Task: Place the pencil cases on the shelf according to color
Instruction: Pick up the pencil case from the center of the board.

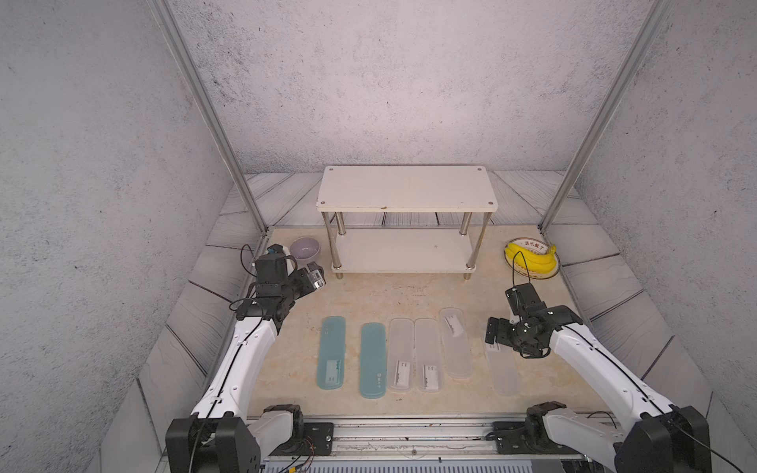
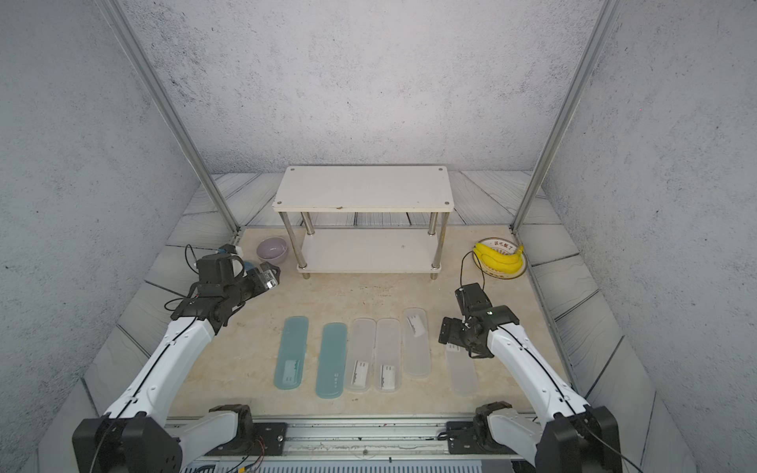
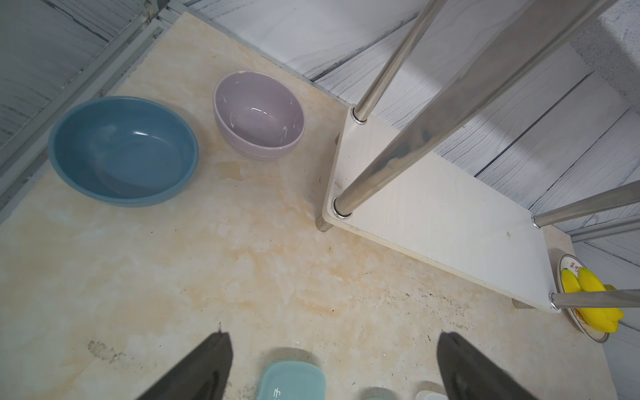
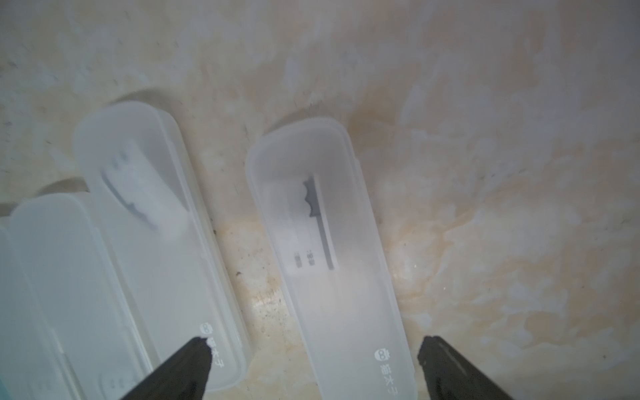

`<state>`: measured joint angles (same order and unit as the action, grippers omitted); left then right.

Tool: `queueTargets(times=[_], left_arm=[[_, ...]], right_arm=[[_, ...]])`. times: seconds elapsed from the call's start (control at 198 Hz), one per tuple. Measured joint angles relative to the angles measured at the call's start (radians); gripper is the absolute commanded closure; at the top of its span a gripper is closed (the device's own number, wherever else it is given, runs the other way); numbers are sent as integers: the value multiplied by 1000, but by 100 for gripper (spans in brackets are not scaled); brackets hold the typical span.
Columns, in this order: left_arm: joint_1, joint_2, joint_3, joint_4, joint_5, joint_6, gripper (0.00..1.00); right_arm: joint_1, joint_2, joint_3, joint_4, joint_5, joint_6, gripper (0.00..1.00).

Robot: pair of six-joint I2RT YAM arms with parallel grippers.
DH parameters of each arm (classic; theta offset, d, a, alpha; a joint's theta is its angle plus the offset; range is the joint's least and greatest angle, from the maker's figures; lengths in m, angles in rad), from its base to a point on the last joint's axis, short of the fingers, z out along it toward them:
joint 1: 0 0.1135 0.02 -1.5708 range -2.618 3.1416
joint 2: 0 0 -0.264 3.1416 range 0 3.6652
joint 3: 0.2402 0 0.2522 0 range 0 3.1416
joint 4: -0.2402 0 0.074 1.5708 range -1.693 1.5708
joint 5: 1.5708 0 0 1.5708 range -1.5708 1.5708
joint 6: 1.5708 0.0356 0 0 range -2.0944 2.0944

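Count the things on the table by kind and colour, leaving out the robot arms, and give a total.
Teal-blue pencil cases: 2
Frosted clear pencil cases: 4
Blue bowl: 1
Lilac bowl: 1
Two-tier shelf: 1
Plate: 1
Banana bunch: 1
Total: 11

Frosted case (image 4: 346, 294): a round face logo and the characters 猫太子 are printed in white near one end.
Neighbouring frosted case (image 4: 152, 270): the same logo and characters are shown, the first character partly covered.
Teal case (image 3: 292, 377): a white 子 is cut by the frame edge.
Plate rim (image 1: 531, 245): red Chinese characters are printed, too small to be read surely.
White labels (image 4: 294, 239): dark marks only, nothing legible.
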<state>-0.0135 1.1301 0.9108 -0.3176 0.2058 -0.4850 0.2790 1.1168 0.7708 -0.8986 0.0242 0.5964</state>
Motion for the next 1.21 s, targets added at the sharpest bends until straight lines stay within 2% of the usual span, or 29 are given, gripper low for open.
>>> queueTargets(times=[0.222,0.404,0.918,1.095,1.211], left_arm=[[-17,-17,-1,-2,11,24,1],[-42,-64,-6,0,10,37,1],[-72,-69,-12,1,12,44,1],[-75,-69,-12,0,11,50,1],[-78,-69,-12,0,8,55,1]], right_arm=[[121,96,-7,-11,59,90,0],[122,185,-6,-27,154,146,0],[97,332,-8,111,142,143,1],[39,375,8,138,124,105,10],[32,416,59,138,131,72,29]])
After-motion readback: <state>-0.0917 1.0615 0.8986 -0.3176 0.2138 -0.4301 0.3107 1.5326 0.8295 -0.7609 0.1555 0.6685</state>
